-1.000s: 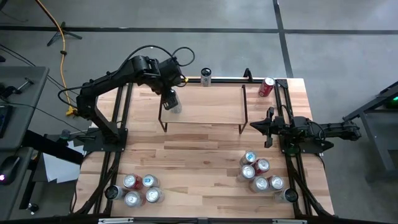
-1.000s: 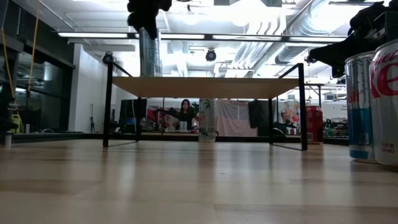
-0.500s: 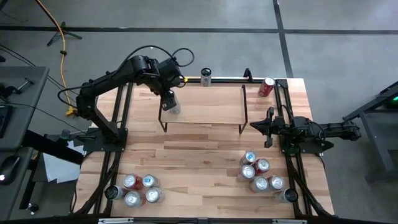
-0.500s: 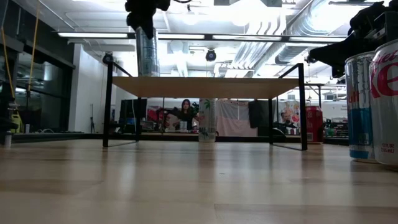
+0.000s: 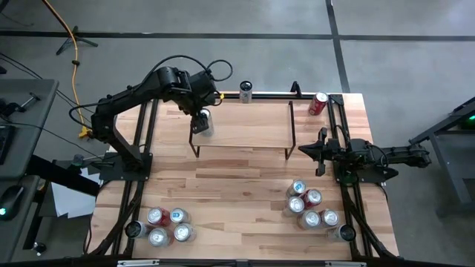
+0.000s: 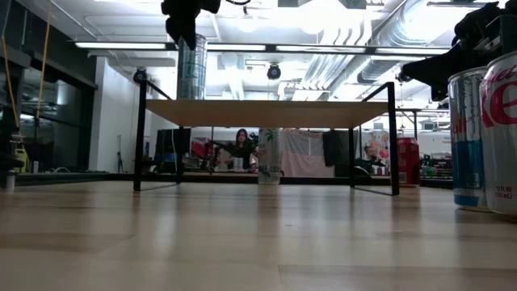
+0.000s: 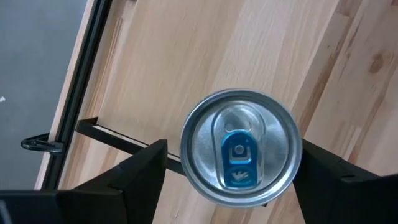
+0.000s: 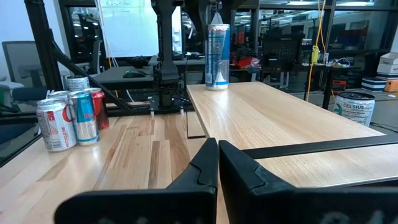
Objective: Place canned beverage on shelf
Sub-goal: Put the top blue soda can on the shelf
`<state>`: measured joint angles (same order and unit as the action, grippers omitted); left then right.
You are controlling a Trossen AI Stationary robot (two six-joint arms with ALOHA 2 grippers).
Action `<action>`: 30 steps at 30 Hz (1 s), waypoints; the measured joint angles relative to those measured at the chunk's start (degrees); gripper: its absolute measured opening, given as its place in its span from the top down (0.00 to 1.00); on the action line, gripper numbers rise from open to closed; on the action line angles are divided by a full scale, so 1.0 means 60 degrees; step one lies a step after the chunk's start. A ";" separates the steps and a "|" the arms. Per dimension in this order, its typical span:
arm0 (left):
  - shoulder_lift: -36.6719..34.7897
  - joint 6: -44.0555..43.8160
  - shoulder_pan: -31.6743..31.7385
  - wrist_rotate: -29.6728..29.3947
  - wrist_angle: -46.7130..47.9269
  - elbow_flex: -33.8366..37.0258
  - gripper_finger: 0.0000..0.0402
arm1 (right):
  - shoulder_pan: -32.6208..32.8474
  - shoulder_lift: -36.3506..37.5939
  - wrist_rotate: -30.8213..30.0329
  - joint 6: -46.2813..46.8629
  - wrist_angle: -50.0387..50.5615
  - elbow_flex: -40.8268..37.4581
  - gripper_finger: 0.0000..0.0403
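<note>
**Silver can upright at the shelf's left end, left gripper spread around it**

The silver can (image 5: 205, 124) stands upright on the shelf (image 5: 245, 126), at the left end of its light wood plank top. In the left wrist view its lid and blue pull tab face the camera, and the two dark fingers (image 7: 140, 171) stand on either side of it with a gap showing between the left finger and the can — spread wide. The left gripper (image 5: 202, 119) hangs directly above the can; in the low view it sits over the can's top, above the shelf's plank.

The right gripper (image 5: 306, 149) waits just off the shelf's right end, its fingers pressed together and holding nothing.

Around the shelf: a white can (image 5: 246, 91) stands at the table's far edge, and a red can (image 5: 318, 104) stands upright by the far right corner. A cluster of cans (image 5: 167, 225) stands at the near left — another cluster (image 5: 312, 209) at the near right.
</note>
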<state>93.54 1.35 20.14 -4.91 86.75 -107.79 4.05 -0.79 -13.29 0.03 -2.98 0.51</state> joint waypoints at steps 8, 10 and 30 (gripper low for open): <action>-0.0011 0.1082 0.0015 0.0000 0.0165 -0.1753 0.33 | 0.0000 0.0001 0.0000 -0.0002 0.0000 0.0000 1.00; -0.0011 0.1918 0.0015 -0.0003 0.0308 -0.2271 0.33 | 0.0000 0.0003 -0.0002 0.0000 0.0000 0.0000 1.00; -0.0058 0.8096 -0.0576 -0.0269 0.0553 -0.1322 0.33 | 0.0000 0.0001 -0.0001 -0.0001 0.0000 0.0000 1.00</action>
<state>93.19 49.92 16.69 -6.52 90.07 -115.71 4.05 -0.79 -13.30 0.03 -2.98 0.51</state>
